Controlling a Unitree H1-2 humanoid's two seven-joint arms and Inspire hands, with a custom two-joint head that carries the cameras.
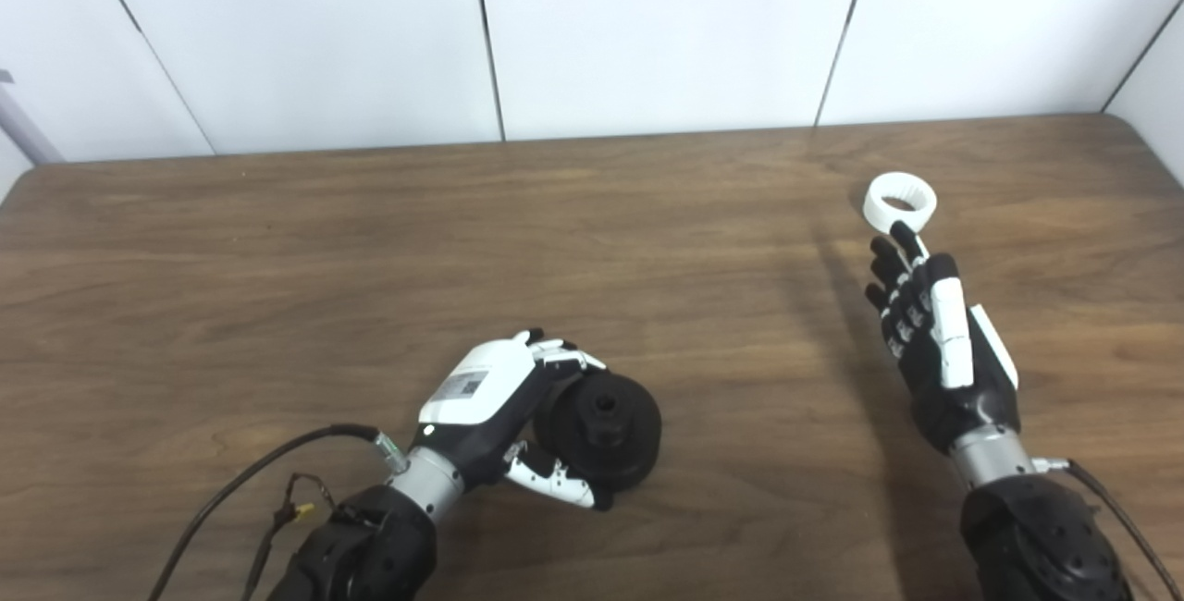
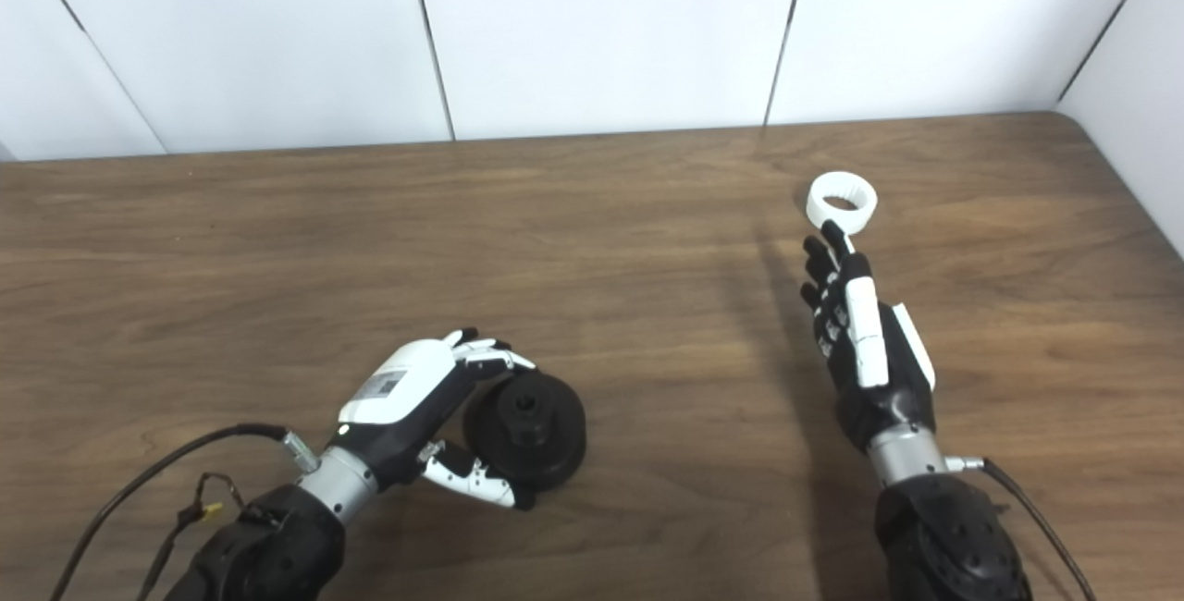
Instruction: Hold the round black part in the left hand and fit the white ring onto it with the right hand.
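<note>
Your left hand (image 1: 499,402) was wrapped around the round black part (image 1: 601,430), fingers (image 1: 564,356) curled over its upper rim and the thumb (image 1: 555,483) hooked under its lower edge, so the part was gripped from both sides. The part sat low at the near side of the tabletop (image 1: 370,259), tilted so its face with the raised central hub pointed up and toward you; whether it touched the wood you could not tell from these views. A black cable (image 1: 250,481) trailed from that wrist across the wood.

Your right hand (image 1: 930,333) was stretched out flat with its fingers (image 1: 893,273) straight and lying close side by side, holding nothing. Its fingertips reached the near edge of the white ring (image 1: 899,201), and whether they touched it was not clear. The ring lay flat on the tabletop toward the far right, its opening facing up, well apart from the black part. Behind the tabletop stood a white panelled wall (image 1: 647,28).
</note>
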